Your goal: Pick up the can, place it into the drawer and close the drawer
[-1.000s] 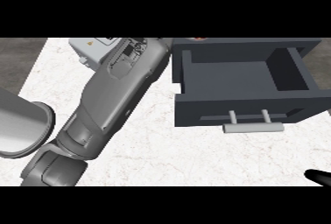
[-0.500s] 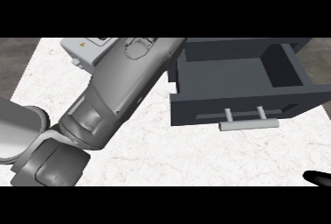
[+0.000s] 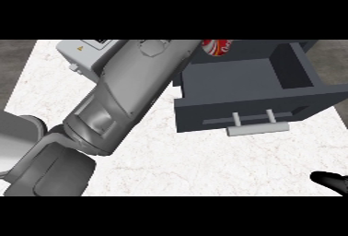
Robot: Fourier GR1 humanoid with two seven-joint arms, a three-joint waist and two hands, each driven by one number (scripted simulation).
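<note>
Left hand hidden; can (image 3: 219, 46) above drawer (image 3: 253, 87)

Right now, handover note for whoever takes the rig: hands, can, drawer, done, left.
Left hand: out of view; only its grey forearm shows, reaching up across the counter toward the drawer's far left corner.
Right hand: just a black tip at the lower right edge, fingers not readable.
Can: red, at the top edge by the drawer's back left corner; whether it is held or already inside cannot be told.
Drawer: open, handle facing the robot.
Done: can brought to the drawer.
Left: confirm the can is inside, close the drawer.
</note>
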